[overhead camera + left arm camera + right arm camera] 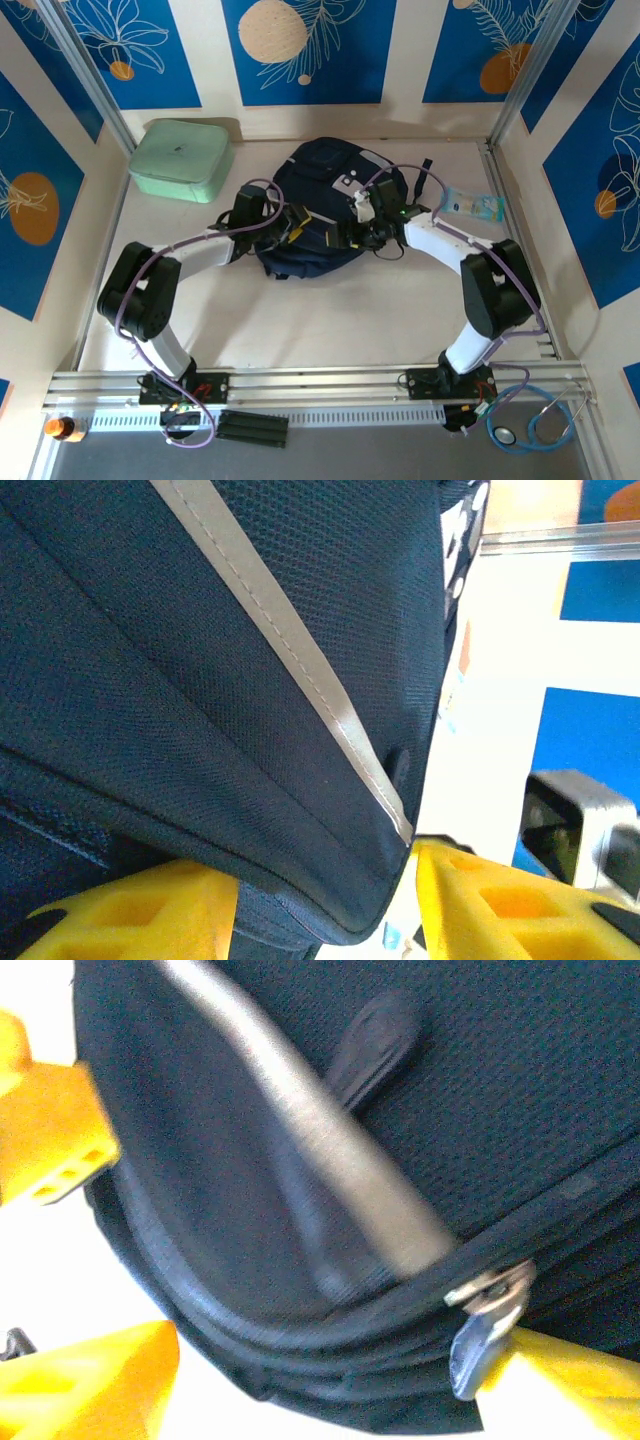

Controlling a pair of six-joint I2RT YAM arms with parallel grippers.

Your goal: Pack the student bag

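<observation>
Left gripper [297, 228] is clamping the lower edge of the student bag [320, 175], probably pinning it at frame centre on the desk [330, 320], while right gripper [362, 232], fingers apart, is straddling the zip seam beside the zipper pull [488, 1335], probably to open it.

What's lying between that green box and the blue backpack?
Nothing. In the top view, a bare strip of table separates the mint-green case from the student bag.

Likely a lab: railed table [300, 330], patterned walls [300, 50].
</observation>
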